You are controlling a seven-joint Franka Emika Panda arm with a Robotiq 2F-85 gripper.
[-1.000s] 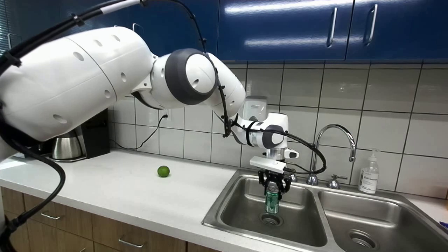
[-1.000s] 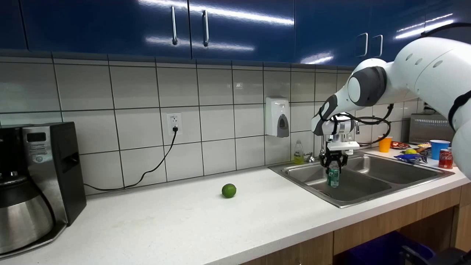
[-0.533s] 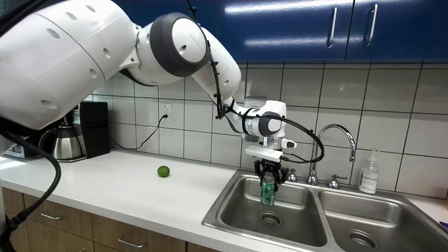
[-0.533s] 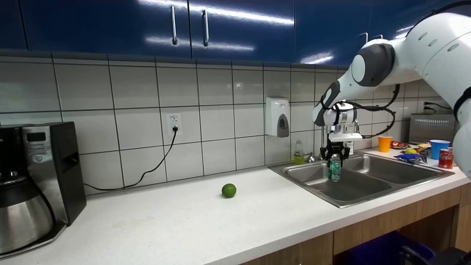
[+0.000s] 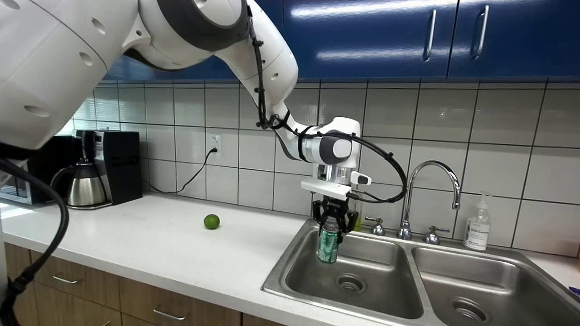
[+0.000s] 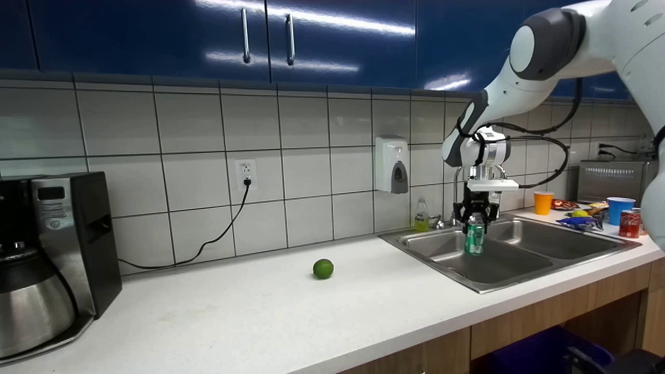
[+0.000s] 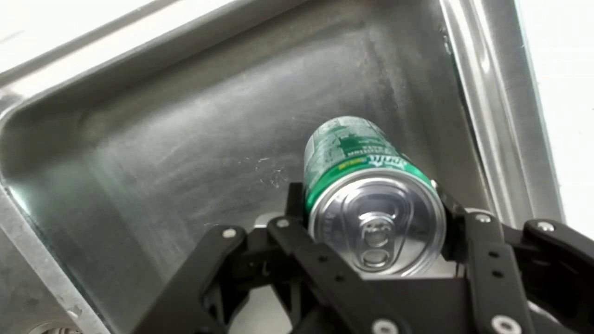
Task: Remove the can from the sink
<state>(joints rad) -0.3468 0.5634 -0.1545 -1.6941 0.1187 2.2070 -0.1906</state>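
Note:
The green can [image 5: 328, 248] hangs in my gripper [image 5: 331, 229] above the basin of the sink [image 5: 418, 280] nearest the lime. In an exterior view its bottom leans slightly to the left. The can [image 6: 474, 239], the gripper [image 6: 475, 214] and the sink rim [image 6: 434, 266] also show in an exterior view. In the wrist view the can [image 7: 348, 139] has its silvery top toward the camera. The gripper [image 7: 375, 211] has one finger against each side of the can near its top. The sink's steel rim [image 7: 494, 106] runs along the right.
A lime [image 5: 211, 221] lies on the white counter [image 5: 181, 253]. The chrome faucet [image 5: 407, 203] and a soap bottle [image 5: 478, 228] stand behind the sink. A coffee maker [image 6: 78, 239] stands on the counter. An orange cup [image 6: 543, 203], a blue cup [image 6: 618, 210] and a red can [image 6: 629, 224] stand beyond the sink.
My gripper has risen with the can in it and shifted toward the counter side of the basin. The can has moved up and away from above the drain. The lime has not moved.

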